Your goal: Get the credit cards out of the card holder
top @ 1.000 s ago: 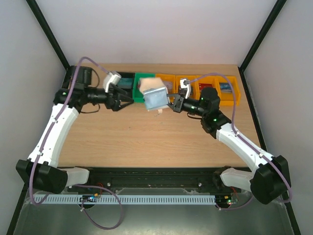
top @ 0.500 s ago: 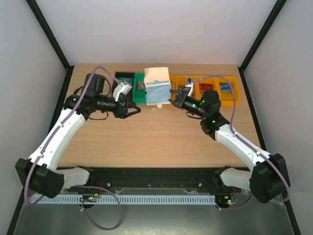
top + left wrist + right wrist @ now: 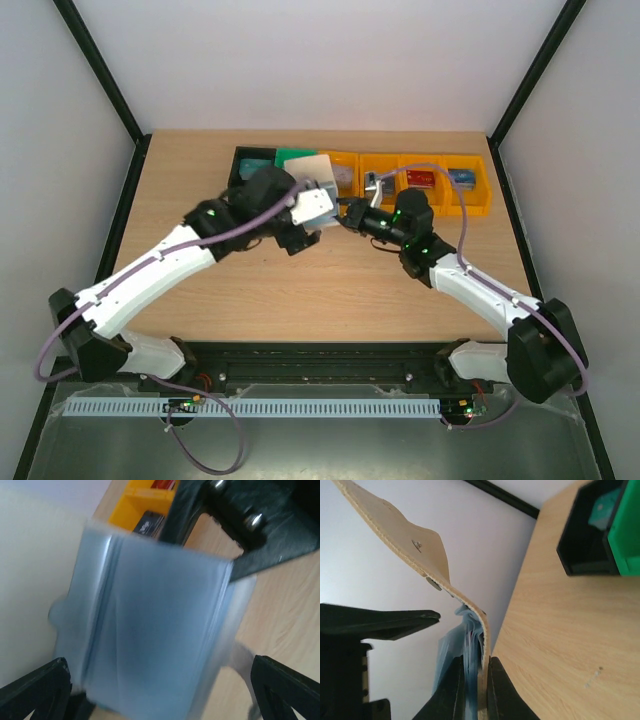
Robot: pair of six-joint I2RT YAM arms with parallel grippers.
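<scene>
The card holder (image 3: 314,199) hangs open above the table's middle, with a white cover and pale blue-grey sleeves. My right gripper (image 3: 346,214) is shut on its edge. In the right wrist view the jaws (image 3: 476,680) pinch the cover and sleeves, and the cover (image 3: 420,545) curls up with its snap showing. My left gripper (image 3: 303,224) is open right at the holder. In the left wrist view the blurred sleeves (image 3: 155,630) fill the space between its spread fingers (image 3: 35,690).
A row of bins stands at the back: black (image 3: 250,160), green (image 3: 290,157) and orange (image 3: 440,185). The orange ones hold a red card (image 3: 420,180) and a blue card (image 3: 460,178). A teal card (image 3: 605,502) lies in the black bin.
My left arm has swung a little to the right, and its open gripper now straddles the holder. My right gripper has brought the holder down and a little left.
</scene>
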